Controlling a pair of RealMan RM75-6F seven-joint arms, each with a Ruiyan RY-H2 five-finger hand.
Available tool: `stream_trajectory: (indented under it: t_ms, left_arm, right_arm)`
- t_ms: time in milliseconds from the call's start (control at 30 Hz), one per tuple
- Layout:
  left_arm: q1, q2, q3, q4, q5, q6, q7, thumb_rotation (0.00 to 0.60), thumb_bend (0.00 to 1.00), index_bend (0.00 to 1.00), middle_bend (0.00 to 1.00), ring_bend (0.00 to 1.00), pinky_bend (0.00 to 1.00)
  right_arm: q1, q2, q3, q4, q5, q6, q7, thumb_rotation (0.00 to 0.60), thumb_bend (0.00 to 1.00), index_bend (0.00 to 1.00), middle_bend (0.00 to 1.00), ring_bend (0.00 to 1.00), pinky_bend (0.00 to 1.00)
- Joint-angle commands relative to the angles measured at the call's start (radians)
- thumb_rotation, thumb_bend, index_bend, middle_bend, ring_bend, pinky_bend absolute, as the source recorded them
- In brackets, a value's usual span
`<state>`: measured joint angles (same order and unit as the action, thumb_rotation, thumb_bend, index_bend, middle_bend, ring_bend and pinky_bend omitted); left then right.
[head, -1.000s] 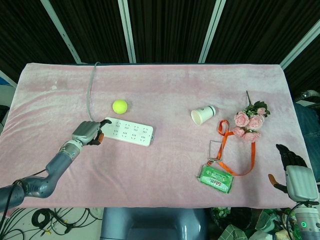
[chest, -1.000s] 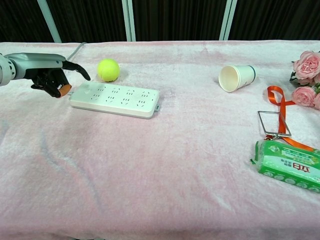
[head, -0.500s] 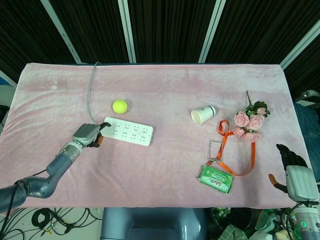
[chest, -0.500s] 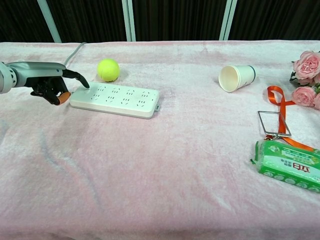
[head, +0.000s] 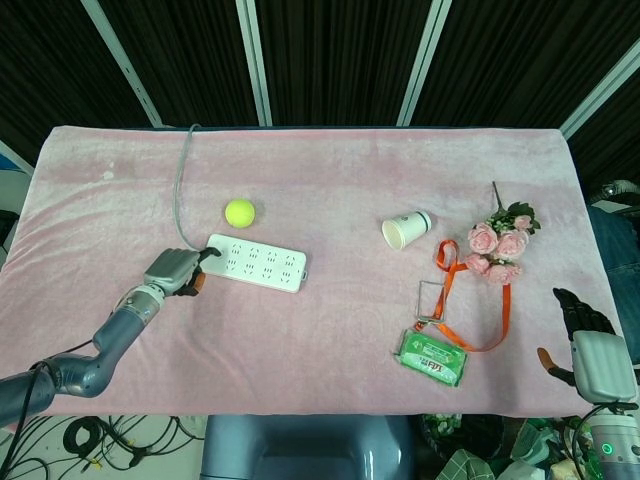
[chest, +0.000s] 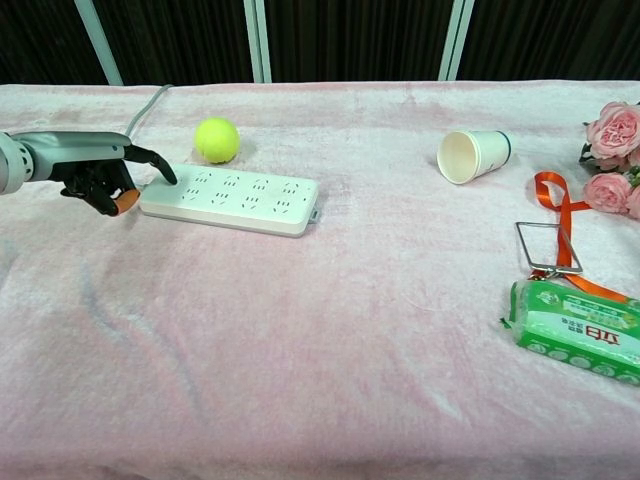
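**One finger on the switch end of the power strip**

The left hand (chest: 95, 172) lay low at the left of the table, most fingers curled in with nothing in them and one dark finger stretched out, its tip touching the left end of the white power strip (chest: 232, 201). It gripped nothing. To do this press well, I judged the fingertip should come straight down on the end button rather than slide along the casing, since a sideways shove would simply skate the light strip across the pink cloth (head: 330, 320). The curled fingers should stay clear of the sockets.

The strip sat left of centre, its grey cable (head: 179, 190) running away to the far edge.

Just beyond it lay one yellow-green tennis ball (chest: 216, 139). Further right there was one paper cup (chest: 473, 156) on its side, mouth facing left, one bunch of pink roses (head: 497, 250), one orange lanyard (head: 499, 315) with a clear badge holder, and one green pack of tissues (chest: 577, 329) near the front.

The right hand (head: 592, 345) waited off the table's near right corner, holding nothing; its fingers stood wide open.
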<state>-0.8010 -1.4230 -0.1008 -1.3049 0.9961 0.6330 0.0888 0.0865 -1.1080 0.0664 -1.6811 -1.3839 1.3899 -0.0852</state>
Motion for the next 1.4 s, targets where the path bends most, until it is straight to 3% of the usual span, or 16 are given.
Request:
stream_trajectory:
  t_ms: [33, 367, 567, 633, 700, 767, 833, 933, 1133, 1300, 1400]
  left_arm:
    - [0.001, -0.005, 0.004, 0.009, 0.000, -0.005, -0.003, 0.600, 0.65, 0.23, 0.79, 0.84, 0.88]
    - [0.007, -0.018, 0.014, 0.039, 0.016, -0.007, -0.011, 0.600, 0.65, 0.23, 0.79, 0.84, 0.88]
    - [0.021, 0.046, -0.014, -0.082, 0.129, 0.157, 0.044, 0.600, 0.61, 0.22, 0.74, 0.79, 0.83]
    - [0.032, 0.080, -0.026, -0.140, 0.154, 0.233, 0.089, 0.600, 0.56, 0.20, 0.66, 0.67, 0.74]
    - [0.052, 0.126, -0.037, -0.220, 0.159, 0.312, 0.152, 0.600, 0.50, 0.18, 0.47, 0.39, 0.55]
    - [0.074, 0.179, -0.039, -0.305, 0.154, 0.372, 0.217, 0.600, 0.45, 0.18, 0.31, 0.20, 0.38]
    - [0.104, 0.225, -0.033, -0.376, 0.172, 0.444, 0.270, 0.600, 0.41, 0.18, 0.22, 0.09, 0.26]
    - [0.169, 0.282, -0.005, -0.453, 0.218, 0.549, 0.309, 0.600, 0.33, 0.18, 0.14, 0.00, 0.16]
    - [0.326, 0.417, 0.095, -0.607, 0.245, 0.685, 0.337, 0.600, 0.26, 0.13, 0.09, 0.00, 0.15]
    - [0.448, 0.444, 0.183, -0.578, 0.331, 0.766, 0.269, 0.600, 0.25, 0.12, 0.08, 0.00, 0.15]
    - [0.490, 0.433, 0.206, -0.528, 0.365, 0.793, 0.236, 0.600, 0.25, 0.12, 0.08, 0.00, 0.13]
  right_arm:
    - [0.000, 0.000, 0.001, 0.000, 0.002, 0.000, 0.000, 0.600, 0.19, 0.03, 0.09, 0.15, 0.20]
    - [-0.001, -0.001, 0.003, 0.000, 0.005, 0.002, -0.002, 0.600, 0.19, 0.03, 0.09, 0.15, 0.20]
    - [-0.001, -0.001, 0.003, 0.001, 0.007, 0.003, -0.005, 0.600, 0.19, 0.03, 0.09, 0.15, 0.20]
    - [-0.001, 0.000, 0.003, 0.001, 0.008, 0.001, -0.003, 0.600, 0.19, 0.03, 0.09, 0.15, 0.20]
    - [-0.001, 0.000, 0.003, 0.001, 0.008, -0.001, -0.002, 0.600, 0.19, 0.03, 0.09, 0.15, 0.20]
    - [0.000, 0.001, 0.003, 0.000, 0.007, -0.001, -0.002, 0.600, 0.19, 0.03, 0.09, 0.15, 0.20]
    - [0.000, 0.001, 0.002, -0.001, 0.005, -0.001, -0.002, 0.600, 0.19, 0.03, 0.09, 0.15, 0.20]
    - [-0.002, 0.002, 0.002, -0.003, 0.005, 0.001, 0.001, 0.600, 0.19, 0.03, 0.09, 0.15, 0.20]
    - [-0.005, 0.006, 0.003, -0.007, 0.006, 0.007, 0.004, 0.600, 0.19, 0.03, 0.09, 0.15, 0.20]
    - [-0.005, 0.005, 0.004, -0.010, 0.006, 0.008, -0.002, 0.600, 0.19, 0.03, 0.09, 0.15, 0.20]
    - [-0.004, 0.004, 0.003, -0.011, 0.005, 0.006, -0.006, 0.600, 0.19, 0.03, 0.09, 0.16, 0.20]
